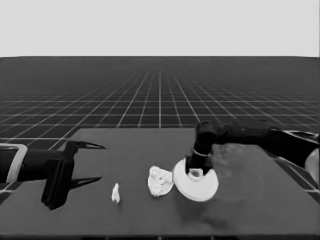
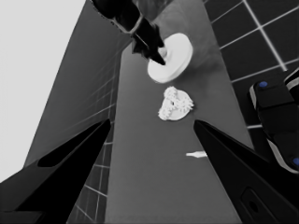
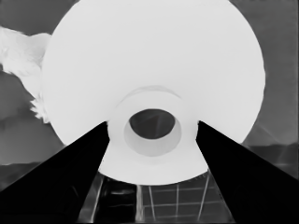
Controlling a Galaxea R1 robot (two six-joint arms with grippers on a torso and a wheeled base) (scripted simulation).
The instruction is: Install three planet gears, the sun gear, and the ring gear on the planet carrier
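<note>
The larger round part, the ring gear, hangs tilted just right of the table's middle. My right gripper comes down from the right, shut on its raised centre hub, one finger on each side. Just off its left edge lies the smaller round part, the planet carrier, with small toothed gears clustered on top; the right wrist view shows it beside the large disc. My left gripper waits open over the table's left end, holding nothing.
A thin white piece lies on the table between the left gripper and the smaller round part. Dark machinery with blue lights stands past the table's edge in the left wrist view.
</note>
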